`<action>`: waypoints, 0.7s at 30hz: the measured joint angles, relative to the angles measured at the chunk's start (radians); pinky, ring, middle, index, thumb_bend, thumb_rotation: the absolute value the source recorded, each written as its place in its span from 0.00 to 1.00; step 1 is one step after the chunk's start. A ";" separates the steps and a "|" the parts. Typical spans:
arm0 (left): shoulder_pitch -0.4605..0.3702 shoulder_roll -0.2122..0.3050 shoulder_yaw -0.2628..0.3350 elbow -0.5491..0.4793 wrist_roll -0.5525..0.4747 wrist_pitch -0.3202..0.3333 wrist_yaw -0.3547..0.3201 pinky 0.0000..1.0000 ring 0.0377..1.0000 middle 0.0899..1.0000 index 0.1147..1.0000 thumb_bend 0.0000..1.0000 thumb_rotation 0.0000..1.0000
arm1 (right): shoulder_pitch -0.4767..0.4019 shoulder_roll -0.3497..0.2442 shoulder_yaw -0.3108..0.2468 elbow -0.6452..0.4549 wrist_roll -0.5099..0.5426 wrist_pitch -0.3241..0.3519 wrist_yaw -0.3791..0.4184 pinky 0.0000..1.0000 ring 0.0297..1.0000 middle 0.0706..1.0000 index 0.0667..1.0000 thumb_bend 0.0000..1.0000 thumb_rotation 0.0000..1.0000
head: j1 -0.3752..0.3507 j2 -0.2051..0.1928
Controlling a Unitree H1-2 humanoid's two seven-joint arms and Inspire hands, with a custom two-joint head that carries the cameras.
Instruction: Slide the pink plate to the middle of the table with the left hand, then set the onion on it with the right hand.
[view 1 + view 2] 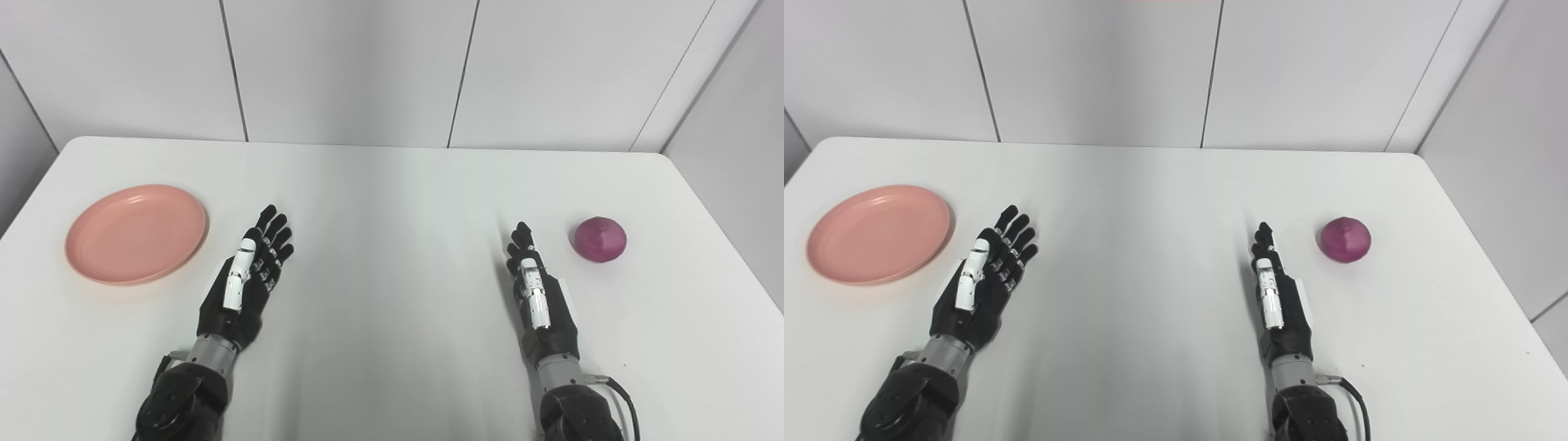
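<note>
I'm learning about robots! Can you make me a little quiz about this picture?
1. True or false: the plate has something on it.
2. Which hand is nearer the onion: A) left hand, B) right hand?
3. Fill in: both hands are ___, holding nothing.

Key: 1 false, the plate is bare. 2 B, the onion lies just right of the right hand, not touching it. 3 open, fingers stretched out over the table.
</note>
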 measured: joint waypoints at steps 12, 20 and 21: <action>0.000 0.000 0.000 0.000 0.000 0.000 0.000 1.00 1.00 1.00 1.00 0.41 1.00 | 0.000 0.000 0.001 0.000 -0.002 0.000 0.000 1.00 1.00 1.00 1.00 0.26 1.00 | 0.000 -0.003; 0.000 0.000 0.000 0.000 0.000 0.000 0.000 1.00 1.00 1.00 1.00 0.42 1.00 | 0.000 0.000 0.002 0.001 -0.012 -0.001 0.000 1.00 1.00 1.00 1.00 0.26 1.00 | 0.002 -0.003; 0.000 0.000 0.000 0.000 0.000 0.000 0.000 1.00 1.00 1.00 1.00 0.41 1.00 | 0.000 0.000 0.002 0.001 -0.012 -0.001 0.000 1.00 1.00 1.00 1.00 0.26 1.00 | 0.002 -0.003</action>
